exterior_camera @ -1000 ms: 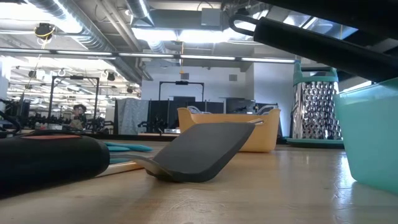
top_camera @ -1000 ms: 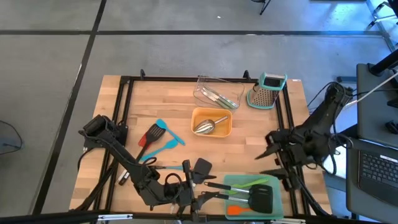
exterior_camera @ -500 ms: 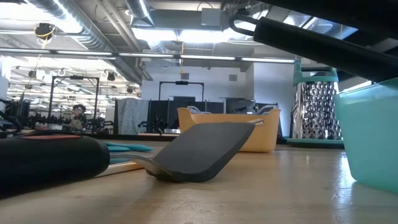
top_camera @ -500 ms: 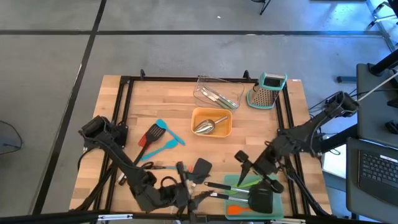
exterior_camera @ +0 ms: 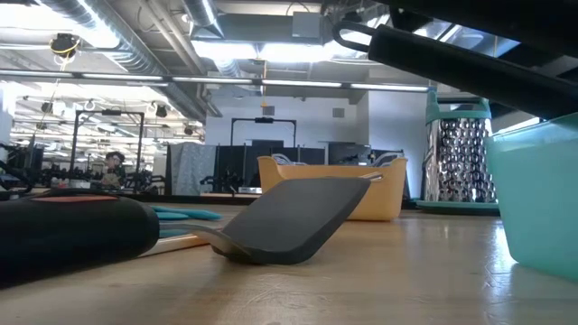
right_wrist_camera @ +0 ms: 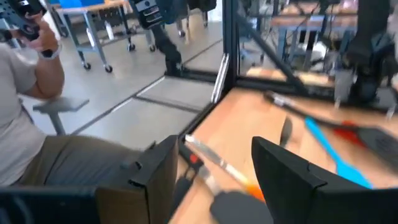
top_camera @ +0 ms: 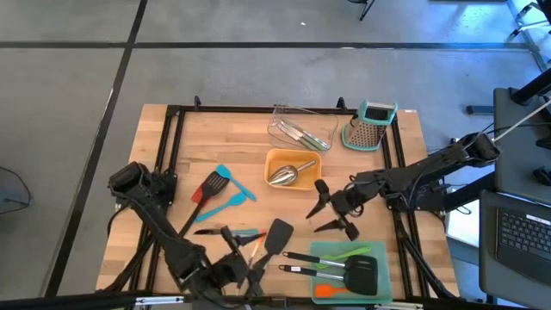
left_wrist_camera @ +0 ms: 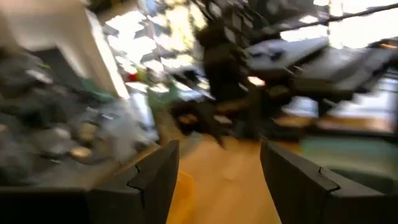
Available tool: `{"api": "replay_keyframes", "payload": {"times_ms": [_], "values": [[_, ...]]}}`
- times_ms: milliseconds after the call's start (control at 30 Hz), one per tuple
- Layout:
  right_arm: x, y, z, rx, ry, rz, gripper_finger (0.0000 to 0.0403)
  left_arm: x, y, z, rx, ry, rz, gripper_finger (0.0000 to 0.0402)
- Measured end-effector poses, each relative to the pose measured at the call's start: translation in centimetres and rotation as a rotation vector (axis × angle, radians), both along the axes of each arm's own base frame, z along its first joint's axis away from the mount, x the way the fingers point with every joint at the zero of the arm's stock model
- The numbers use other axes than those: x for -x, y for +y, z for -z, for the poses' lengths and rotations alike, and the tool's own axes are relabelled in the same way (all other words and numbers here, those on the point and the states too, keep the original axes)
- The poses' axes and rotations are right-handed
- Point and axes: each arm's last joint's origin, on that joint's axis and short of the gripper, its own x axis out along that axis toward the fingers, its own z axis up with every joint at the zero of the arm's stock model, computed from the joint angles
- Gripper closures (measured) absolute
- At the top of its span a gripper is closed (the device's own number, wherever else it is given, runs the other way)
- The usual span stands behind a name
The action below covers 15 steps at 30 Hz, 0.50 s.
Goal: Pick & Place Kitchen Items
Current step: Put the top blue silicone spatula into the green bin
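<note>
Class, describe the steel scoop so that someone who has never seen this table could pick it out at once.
Start at the wooden table and find the orange tray near its middle, just in front of the clear tray at the back edge. The steel scoop lies inside that orange tray. It is the only shiny bare-metal utensil there; the tools lying nearby are black, red or blue.

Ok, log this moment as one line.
right hand: open, empty, over table beside orange tray | left hand: open, empty, near front edge

Wooden table (top_camera: 181, 151): utensils (top_camera: 219, 189), trays (top_camera: 293, 168), grater (top_camera: 372, 126).
</note>
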Motion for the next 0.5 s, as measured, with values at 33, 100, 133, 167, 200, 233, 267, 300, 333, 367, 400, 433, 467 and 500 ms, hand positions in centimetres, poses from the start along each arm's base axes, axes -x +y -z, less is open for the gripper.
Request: {"api": "replay_keyframes", "payload": {"times_ms": [33,100,133,167,200,233,267,300,333,367,400,433,467,500], "values": [[0.1,-0.1,0.5,0.003,0.016,-0.002,0.0196,0.1,0.3,0.8,0.034,0.018,0.025,0.018],[0.4,0.0,1.2,0.022,0.033,-0.011,0.0196,0.4,1.2,2.3,0.112,0.04,0.016,0.018],[0.6,0.1,1.5,0.039,0.034,-0.023,0.0196,0.7,1.8,3.0,0.153,0.042,-0.007,0.018],[0.8,0.4,1.9,0.06,0.035,-0.038,0.0196,0.9,2.4,3.7,0.186,0.039,-0.036,0.018],[1.1,0.5,2.3,0.076,0.04,-0.047,0.0196,1.2,2.8,4.4,0.209,0.04,-0.06,0.018],[1.3,0.7,2.6,0.09,0.047,-0.043,0.0196,1.5,3.2,4.9,0.214,0.046,-0.082,0.018],[1.4,0.8,2.8,0.103,0.046,-0.031,0.0196,1.8,3.4,5.3,0.222,0.046,-0.099,0.018],[1.5,1.0,3.0,0.12,0.041,-0.013,0.0196,2.0,3.8,5.4,0.224,0.048,-0.113,0.018],[1.6,1.0,3.2,0.143,0.037,0.007,0.0196,2.3,4.1,5.5,0.22,0.059,-0.127,0.018],[1.7,1.0,3.4,0.167,0.035,0.029,0.0196,2.4,4.6,5.6,0.224,0.08,-0.144,0.018],[1.8,1.0,3.6,0.188,0.031,0.044,0.0196,2.3,5.2,5.7,0.233,0.11,-0.166,0.018],[1.8,1.0,3.7,0.209,0.024,0.053,0.0196,2.1,5.9,5.9,0.242,0.144,-0.191,0.018],[1.9,1.0,3.8,0.227,0.019,0.056,0.0196,2.0,6.5,5.9,0.248,0.179,-0.215,0.018],[1.9,0.9,4.0,0.238,0.019,0.058,0.0196,1.8,7.1,6.0,0.252,0.211,-0.237,0.018]]}}
